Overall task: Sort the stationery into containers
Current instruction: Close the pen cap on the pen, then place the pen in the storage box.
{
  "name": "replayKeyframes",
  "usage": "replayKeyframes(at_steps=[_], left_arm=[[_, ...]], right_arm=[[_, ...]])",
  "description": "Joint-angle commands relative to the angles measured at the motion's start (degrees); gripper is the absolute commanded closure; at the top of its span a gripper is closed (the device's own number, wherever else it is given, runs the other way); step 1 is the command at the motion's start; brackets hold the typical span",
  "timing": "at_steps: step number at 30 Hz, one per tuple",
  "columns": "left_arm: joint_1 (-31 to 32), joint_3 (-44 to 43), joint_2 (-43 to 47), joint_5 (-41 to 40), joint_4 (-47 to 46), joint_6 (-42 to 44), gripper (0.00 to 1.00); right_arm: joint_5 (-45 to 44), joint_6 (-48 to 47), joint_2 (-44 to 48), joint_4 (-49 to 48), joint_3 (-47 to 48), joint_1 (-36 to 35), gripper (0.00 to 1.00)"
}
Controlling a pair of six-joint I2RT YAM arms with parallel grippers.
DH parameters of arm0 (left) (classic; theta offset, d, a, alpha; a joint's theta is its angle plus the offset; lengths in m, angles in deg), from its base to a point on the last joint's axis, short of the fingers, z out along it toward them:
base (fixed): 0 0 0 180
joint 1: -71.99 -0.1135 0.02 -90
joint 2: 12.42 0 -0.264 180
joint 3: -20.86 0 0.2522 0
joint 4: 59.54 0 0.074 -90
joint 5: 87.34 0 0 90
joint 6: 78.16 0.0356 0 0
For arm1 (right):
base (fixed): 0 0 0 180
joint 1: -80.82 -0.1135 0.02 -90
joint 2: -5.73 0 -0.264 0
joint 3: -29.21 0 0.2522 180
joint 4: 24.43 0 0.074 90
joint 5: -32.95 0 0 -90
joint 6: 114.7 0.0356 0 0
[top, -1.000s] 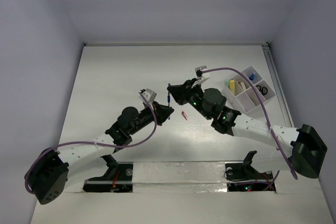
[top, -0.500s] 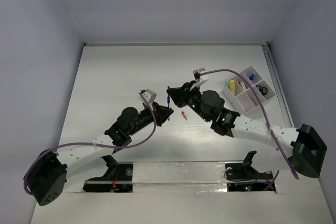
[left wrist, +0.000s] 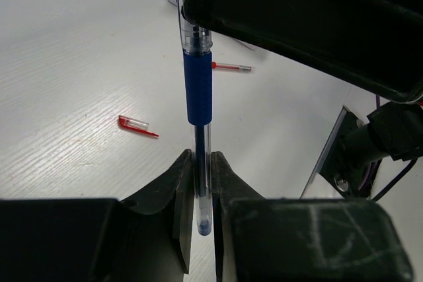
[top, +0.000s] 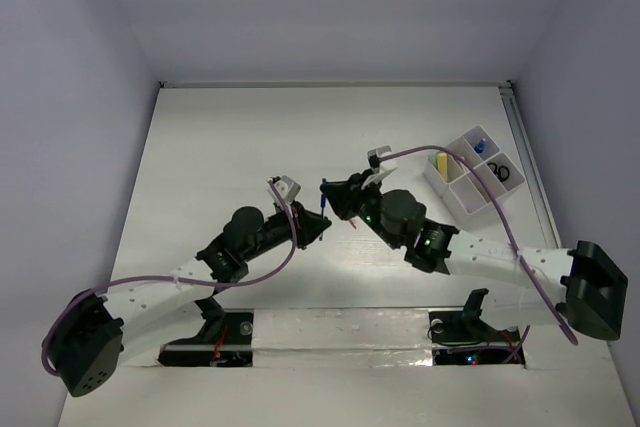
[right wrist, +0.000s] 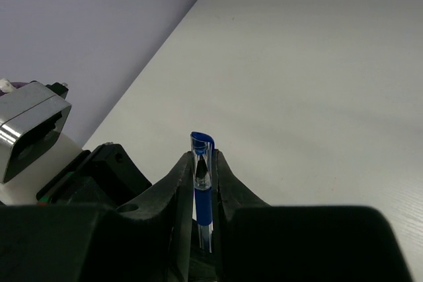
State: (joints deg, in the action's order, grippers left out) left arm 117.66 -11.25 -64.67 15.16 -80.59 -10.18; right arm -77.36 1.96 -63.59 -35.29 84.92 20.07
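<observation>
Roughly mid-counter [top: 230, 137], both pincers are clenched on the blue-white pen [top: 320, 204]. The left pincer [left wrist: 198, 163] grips its clear barrel just below the blue sleeve, and the right pincer [right wrist: 201, 163] holds it from the opposite side. Two small red bits [left wrist: 137, 125] lie on the counter nearby. The white organiser tray [top: 450, 190] sits by the right edge, well apart.

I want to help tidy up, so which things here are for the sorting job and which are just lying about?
For the job:
- pen, gripped by the left pincer and right pincer
- white tray, with scissors and yellow marker inside
- red pencil and small red bit on the table

Just there:
- purple cables
</observation>
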Motion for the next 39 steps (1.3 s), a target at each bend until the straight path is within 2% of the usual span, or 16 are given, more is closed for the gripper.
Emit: replayKeyframes(at_steps=[1,10,21,26,30,33,35,38,39], left_arm=[[-0.9,-2.2,2.6,-1.7,-8.1,-1.8,1.0],[-0.9,-7.7,6.5,-2.1,-5.9,-3.2,1.0],[-2.1,-14.5,3.8,-0.8,-6.1,-4.0,1.0],[-4.2,-16.0,2.5,1.7,-7.2,-5.4,1.0],[-4.2,-15.4,1.7,3.5,-7.7,-5.7,1.0],[-4.2,-13.7,0.3,5.5,-8.2,-6.0,1.0],[-4.2,-11.9,-0.4,6.8,-9.1,-6.5,1.0],[-4.2,-9.2,0.0,8.5,-9.4,-6.4,0.72],[-4.2,-8.4,0.6,8.4,-9.5,-6.1,0.57]], right_arm=[[0.9,0.0,0.8,5.6,-2.9,-2.8,1.0],[3.6,6.6,2.3,7.7,-6.7,-4.5,1.0],[2.3,12.1,1.0,9.5,-10.0,-10.2,1.0],[-0.8,15.0,-0.8,9.0,-10.8,-13.4,1.0],[-3.1,16.3,1.3,9.9,-11.3,-13.4,1.0],[-10.5,14.7,4.1,15.2,-7.9,-13.4,1.0],[-15.4,12.1,5.2,18.4,-5.1,-11.0,1.0],[-19.5,7.5,6.1,19.8,0.1,-7.1,1.0],[-20.3,6.2,6.1,19.3,1.0,-3.5,1.0]])
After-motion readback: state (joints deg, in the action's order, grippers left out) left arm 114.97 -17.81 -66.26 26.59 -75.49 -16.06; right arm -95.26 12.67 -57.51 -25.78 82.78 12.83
